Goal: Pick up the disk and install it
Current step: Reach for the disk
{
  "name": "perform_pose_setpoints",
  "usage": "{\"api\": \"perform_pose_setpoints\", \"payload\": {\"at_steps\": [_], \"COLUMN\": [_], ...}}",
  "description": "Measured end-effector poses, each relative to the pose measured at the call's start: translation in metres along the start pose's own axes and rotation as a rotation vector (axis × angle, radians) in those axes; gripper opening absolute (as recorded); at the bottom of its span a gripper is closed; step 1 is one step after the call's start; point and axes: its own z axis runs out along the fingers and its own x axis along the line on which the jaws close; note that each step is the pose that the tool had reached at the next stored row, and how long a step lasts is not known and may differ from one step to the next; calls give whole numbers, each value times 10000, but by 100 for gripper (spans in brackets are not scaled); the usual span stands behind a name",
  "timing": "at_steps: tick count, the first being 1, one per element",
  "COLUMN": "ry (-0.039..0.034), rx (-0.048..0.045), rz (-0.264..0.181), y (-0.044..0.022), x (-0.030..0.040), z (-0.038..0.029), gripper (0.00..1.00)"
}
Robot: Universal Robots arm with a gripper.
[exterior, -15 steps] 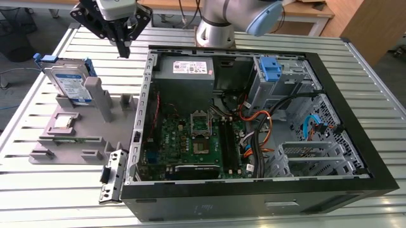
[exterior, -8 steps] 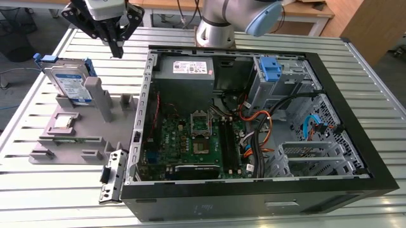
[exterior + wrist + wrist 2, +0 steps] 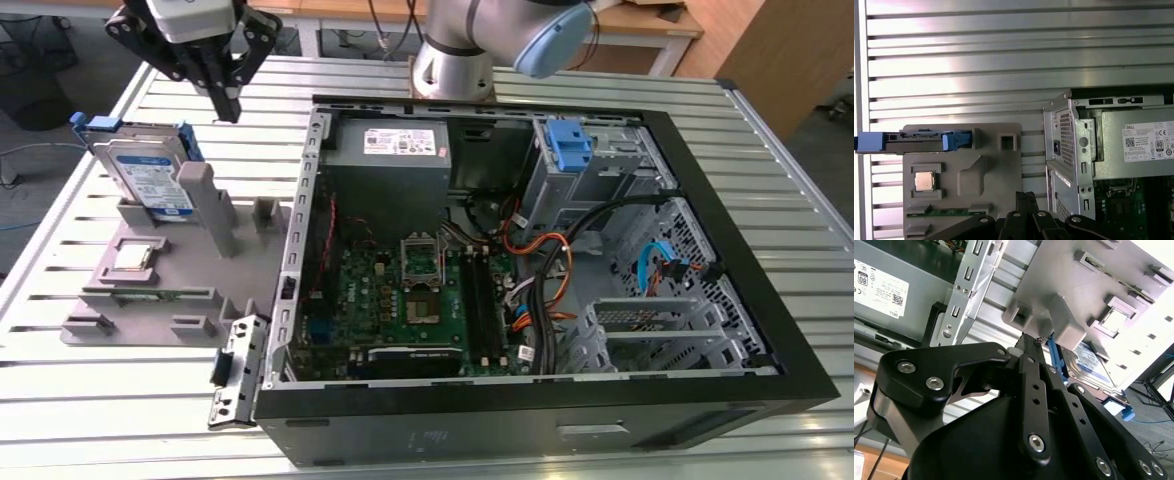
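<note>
Slatted metal table (image 3: 80,420); gripper (image 3: 228,112) empty, jaws together, near the disk (image 3: 150,182), upright in grey fixture (image 3: 147,295)

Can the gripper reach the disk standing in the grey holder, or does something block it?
Probably yes. The disk stands on edge in the grey holder with its upper edge bare, and the gripper hangs higher, off to one side, with nothing between them. It looks shut, so it must open first.

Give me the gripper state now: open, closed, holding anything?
Gripper: closed, holding nothing, up in the air and apart from the disk, which stands on edge in the grey fixture.
</note>
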Motion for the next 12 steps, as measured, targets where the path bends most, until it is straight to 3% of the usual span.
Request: {"api": "perform_pose_setpoints", "payload": {"at_steps": [12], "ry": [-9], "rx": [0], "rz": [0], "y": [-18], "x": [241], "z": [2], "gripper": [10]}}
